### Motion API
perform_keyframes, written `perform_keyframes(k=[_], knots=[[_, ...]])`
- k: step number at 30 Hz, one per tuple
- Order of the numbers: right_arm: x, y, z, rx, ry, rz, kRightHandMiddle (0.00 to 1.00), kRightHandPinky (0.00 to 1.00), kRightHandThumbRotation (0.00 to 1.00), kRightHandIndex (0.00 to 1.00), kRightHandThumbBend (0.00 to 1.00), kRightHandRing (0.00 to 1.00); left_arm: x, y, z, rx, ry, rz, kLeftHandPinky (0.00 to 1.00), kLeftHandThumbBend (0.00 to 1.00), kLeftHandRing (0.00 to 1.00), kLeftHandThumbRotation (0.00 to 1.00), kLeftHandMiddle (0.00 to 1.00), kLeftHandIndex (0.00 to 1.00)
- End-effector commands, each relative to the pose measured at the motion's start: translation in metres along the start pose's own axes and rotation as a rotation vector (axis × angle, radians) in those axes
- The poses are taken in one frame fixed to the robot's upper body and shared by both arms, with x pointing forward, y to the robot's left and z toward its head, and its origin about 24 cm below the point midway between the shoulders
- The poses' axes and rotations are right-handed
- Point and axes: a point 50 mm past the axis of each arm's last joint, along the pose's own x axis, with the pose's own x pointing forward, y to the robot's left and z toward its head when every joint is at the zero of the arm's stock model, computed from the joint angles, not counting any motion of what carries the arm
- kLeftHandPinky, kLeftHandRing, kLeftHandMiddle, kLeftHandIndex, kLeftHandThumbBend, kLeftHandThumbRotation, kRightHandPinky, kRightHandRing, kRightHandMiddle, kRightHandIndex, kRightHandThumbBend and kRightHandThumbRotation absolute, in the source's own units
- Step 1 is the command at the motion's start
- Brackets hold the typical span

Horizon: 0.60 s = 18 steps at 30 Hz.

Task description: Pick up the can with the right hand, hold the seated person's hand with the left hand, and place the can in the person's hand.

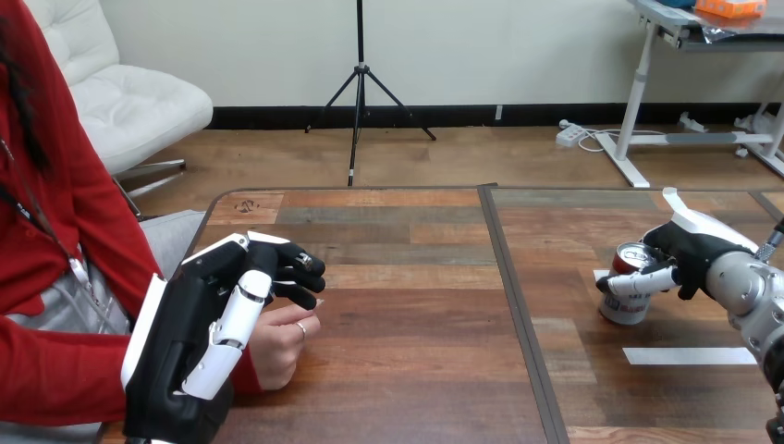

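Observation:
A red-and-silver can [625,309] stands on the table [407,370] at the right, just in front of a white tape mark. My right hand [689,248] comes at it from the right, and its fingers [640,281] are curled round the can's upper part. At the left my left hand [199,328] hovers well above the person's hand [285,344], which rests near the table's left edge. The left hand's dark fingers [298,271] and white thumb are half curled in the air, not round the person's hand.
A white tape strip [689,355] lies on the table in front of the can. A dark seam [518,314] runs from front to back down the table's middle. The person's red sleeve [55,365] is at the left edge.

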Motion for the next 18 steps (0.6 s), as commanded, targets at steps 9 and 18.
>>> perform_keyframes(k=[9, 18], knots=[[-0.0034, -0.0380, 0.0144, 0.023, -0.059, -0.102, 0.72, 0.59, 0.34, 0.71, 0.70, 0.67, 0.0119, 0.0022, 0.0083, 0.008, -0.064, 0.000, 0.46, 0.26, 0.53, 0.65, 0.55, 0.48], [-0.0039, -0.0413, 0.0150, 0.027, -0.056, -0.103, 0.73, 0.59, 0.31, 0.72, 0.72, 0.67, 0.0119, 0.0023, 0.0080, -0.001, -0.060, 0.002, 0.46, 0.27, 0.53, 0.65, 0.54, 0.48]])
